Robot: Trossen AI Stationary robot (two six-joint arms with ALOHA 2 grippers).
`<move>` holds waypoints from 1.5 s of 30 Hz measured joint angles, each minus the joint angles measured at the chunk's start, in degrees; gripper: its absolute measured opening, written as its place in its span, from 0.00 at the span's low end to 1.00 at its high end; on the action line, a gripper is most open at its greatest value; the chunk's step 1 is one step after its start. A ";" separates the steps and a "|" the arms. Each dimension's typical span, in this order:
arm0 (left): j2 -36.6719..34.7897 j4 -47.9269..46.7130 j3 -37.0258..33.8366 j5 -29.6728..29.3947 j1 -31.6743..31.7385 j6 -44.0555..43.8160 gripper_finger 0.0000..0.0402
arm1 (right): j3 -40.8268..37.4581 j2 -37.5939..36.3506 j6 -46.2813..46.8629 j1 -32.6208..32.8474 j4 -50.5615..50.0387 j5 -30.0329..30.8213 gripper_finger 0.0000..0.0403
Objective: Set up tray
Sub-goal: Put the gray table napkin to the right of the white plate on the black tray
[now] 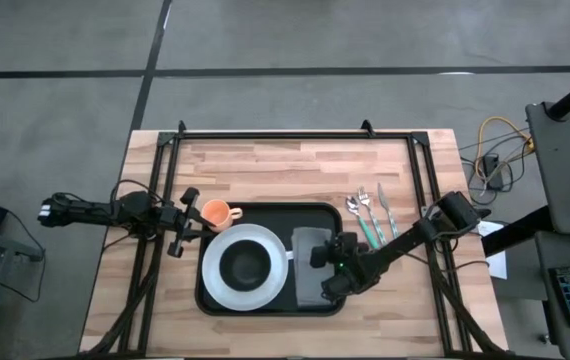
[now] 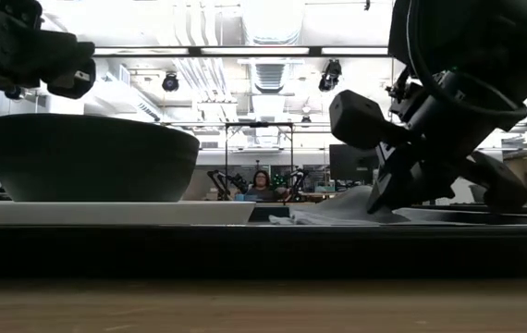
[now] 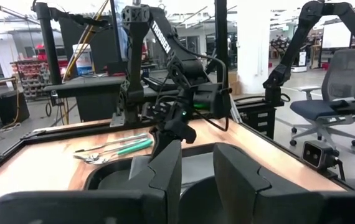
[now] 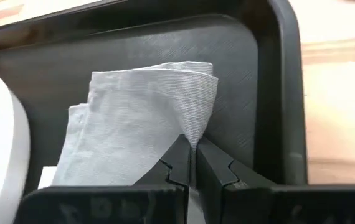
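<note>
Black tray (image 1: 265,212), low rim, rounded corners; holds white plate (image 1: 263,282).

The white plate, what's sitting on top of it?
A dark bowl sits on the white plate, which lies in the tray. The bowl covers the plate's middle, so that part cannot be seen.
</note>
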 joint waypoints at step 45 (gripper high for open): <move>0.07 -0.04 -0.07 0.00 -0.02 -0.02 0.19 | 4.26 -3.50 -16.62 -2.14 -4.02 -0.20 0.41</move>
